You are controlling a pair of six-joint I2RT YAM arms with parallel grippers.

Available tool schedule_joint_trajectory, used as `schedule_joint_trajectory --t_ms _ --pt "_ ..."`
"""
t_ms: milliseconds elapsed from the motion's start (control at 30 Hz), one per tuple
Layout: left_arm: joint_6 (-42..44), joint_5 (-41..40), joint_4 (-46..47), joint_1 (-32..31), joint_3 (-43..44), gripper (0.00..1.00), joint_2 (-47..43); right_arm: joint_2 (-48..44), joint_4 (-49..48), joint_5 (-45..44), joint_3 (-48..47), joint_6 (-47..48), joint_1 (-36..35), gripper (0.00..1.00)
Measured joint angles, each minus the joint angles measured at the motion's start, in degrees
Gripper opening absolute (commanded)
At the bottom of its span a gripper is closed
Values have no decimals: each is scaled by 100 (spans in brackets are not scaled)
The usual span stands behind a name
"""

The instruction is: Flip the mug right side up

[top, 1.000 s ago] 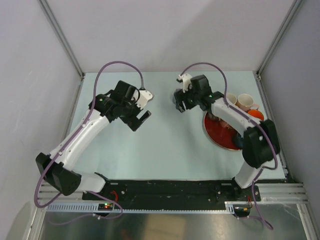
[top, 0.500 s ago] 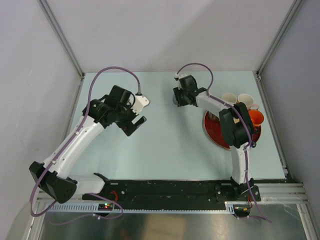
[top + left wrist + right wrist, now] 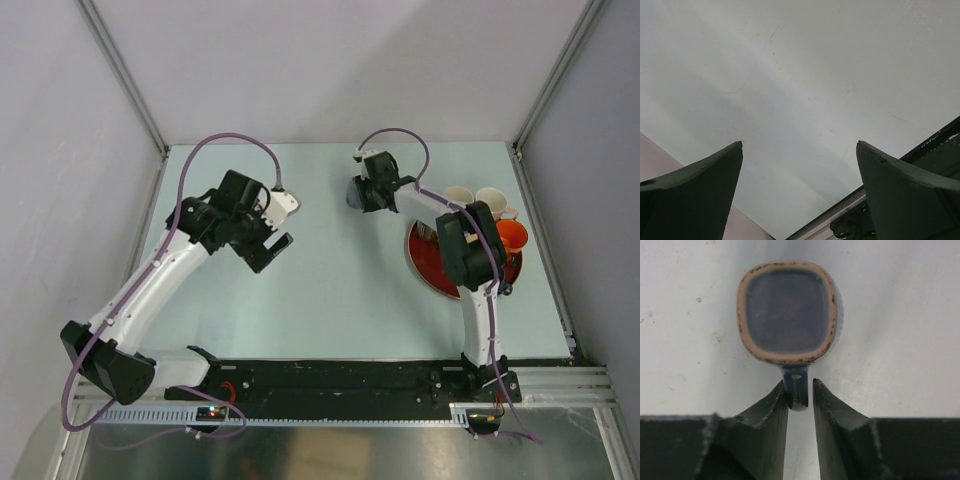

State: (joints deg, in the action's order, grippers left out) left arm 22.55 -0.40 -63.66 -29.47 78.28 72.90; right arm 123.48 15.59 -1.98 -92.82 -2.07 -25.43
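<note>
The mug (image 3: 789,312) is blue with a tan ring on its base. It stands on the table with its mouth facing down, and it also shows in the top view (image 3: 356,197) at the far middle. My right gripper (image 3: 801,382) straddles the mug's handle (image 3: 798,390). Its jaws are only narrowly apart: the left finger (image 3: 771,405) touches the handle and a thin gap shows at the right finger (image 3: 826,407). In the top view the right gripper (image 3: 366,193) sits just right of the mug. My left gripper (image 3: 800,145) is wide open and empty, and hovers over bare table (image 3: 268,237).
A red plate (image 3: 432,270) lies right of centre under the right arm. Two pale cups (image 3: 460,195) (image 3: 491,200) and an orange cup (image 3: 512,234) stand at the far right. Enclosure walls and posts ring the table.
The right arm reached down and its gripper settled around the mug's handle. The left arm drew back a little to the left.
</note>
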Motion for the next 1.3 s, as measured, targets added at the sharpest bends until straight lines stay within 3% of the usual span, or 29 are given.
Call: schedule_joint_trajectory --t_ms 267,467,733,967,1133,1300 --pt "0 76 -7 2 0 98 24 92 -98 280 -2 459 59 2" --pt "52 -11 -7 2 -4 96 59 -98 267 1117 -2 835 122 0" --pt "608 271 505 4 -376 92 -490 -1414 1368 3851 264 935 645 0" --pt "1508 678 2149 -234 -1137 91 -1528 -2695 964 5735 1357 -260 944 0" --pt "2437 664 3528 -962 -2188 91 -2142 -2769 -140 6841 2103 -1753 861 0" --pt "3215 566 4798 -1480 -2975 89 -2312 -2771 -964 7576 2286 -2658 710 0"
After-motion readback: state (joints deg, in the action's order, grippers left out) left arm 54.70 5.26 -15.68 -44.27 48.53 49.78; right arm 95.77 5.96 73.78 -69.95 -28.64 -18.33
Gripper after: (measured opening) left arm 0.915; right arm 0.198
